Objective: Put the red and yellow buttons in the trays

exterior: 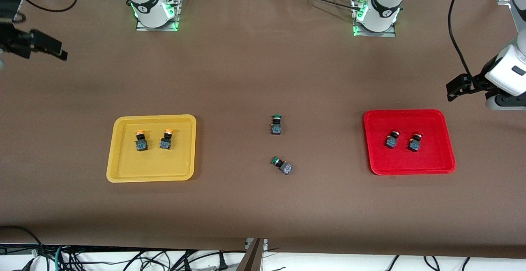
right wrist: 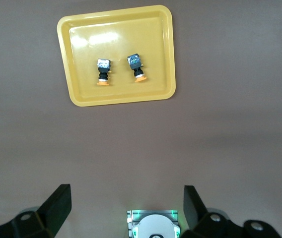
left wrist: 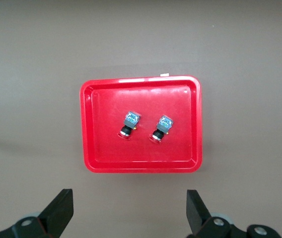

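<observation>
Left claw (left wrist: 129, 210) and right claw (right wrist: 123, 208) hover high, fingers apart

Yellow tray (right wrist: 166, 54): glossy plastic, bright glare on its floor. Red tray (left wrist: 89, 129): smooth plastic, glossy along the rim. Table cover (exterior: 246, 77): matt brown, faintly creased.

The red tray (left wrist: 140, 166) sits at the centre of the frame on the brown table (left wrist: 32, 59), its long sides running across the picture. Two red buttons lie in it side by side and apart, one (left wrist: 128, 124) just left of the tray's middle and the other (left wrist: 161, 128) just right of it, both tilted with caps toward the lower left. The left gripper (left wrist: 130, 210) shows along the bottom edge, fingers (left wrist: 60, 210) spread wide.
</observation>
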Robot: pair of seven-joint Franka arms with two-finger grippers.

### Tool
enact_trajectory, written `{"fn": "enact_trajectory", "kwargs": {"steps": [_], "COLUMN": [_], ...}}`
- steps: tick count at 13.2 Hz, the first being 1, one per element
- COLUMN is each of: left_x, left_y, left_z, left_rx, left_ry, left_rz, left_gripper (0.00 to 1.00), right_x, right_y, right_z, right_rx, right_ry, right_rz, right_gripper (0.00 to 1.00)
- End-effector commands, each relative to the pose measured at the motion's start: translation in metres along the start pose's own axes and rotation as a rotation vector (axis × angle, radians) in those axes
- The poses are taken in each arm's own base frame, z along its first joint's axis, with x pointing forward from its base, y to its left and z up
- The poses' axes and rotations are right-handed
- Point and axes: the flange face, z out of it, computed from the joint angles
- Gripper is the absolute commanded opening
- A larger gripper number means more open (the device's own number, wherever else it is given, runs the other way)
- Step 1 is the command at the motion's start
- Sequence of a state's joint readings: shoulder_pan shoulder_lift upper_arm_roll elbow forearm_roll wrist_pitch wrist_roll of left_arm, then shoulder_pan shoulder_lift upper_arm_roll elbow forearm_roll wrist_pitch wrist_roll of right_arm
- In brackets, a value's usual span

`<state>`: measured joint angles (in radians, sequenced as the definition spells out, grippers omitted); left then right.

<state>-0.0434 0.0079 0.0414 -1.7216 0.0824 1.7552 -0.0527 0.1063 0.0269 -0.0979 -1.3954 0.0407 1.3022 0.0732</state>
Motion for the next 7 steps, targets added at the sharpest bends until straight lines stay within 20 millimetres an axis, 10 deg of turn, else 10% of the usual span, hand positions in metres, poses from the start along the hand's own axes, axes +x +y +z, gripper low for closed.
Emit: {"fn": "enact_trajectory", "kwargs": {"steps": [1, 7], "left_x": [-0.026, -0.012], "left_y": [-0.01, 0.006], "left_z": [0.001, -0.008], "left_rx": [-0.088, -0.083], "left_ry": [0.006, -0.063], "left_rz": [-0.062, -0.033], "left_gripper": [1.0, 1.0], "right_x": [-0.01, 0.001], "right_y": [0.004, 0.001], "right_z": [0.011, 0.016], "right_rx": [-0.036, -0.052], "right_ry": [-0.017, -0.027], "right_rz": [-0.005, -0.011], "right_gripper": [1.0, 1.0]}}
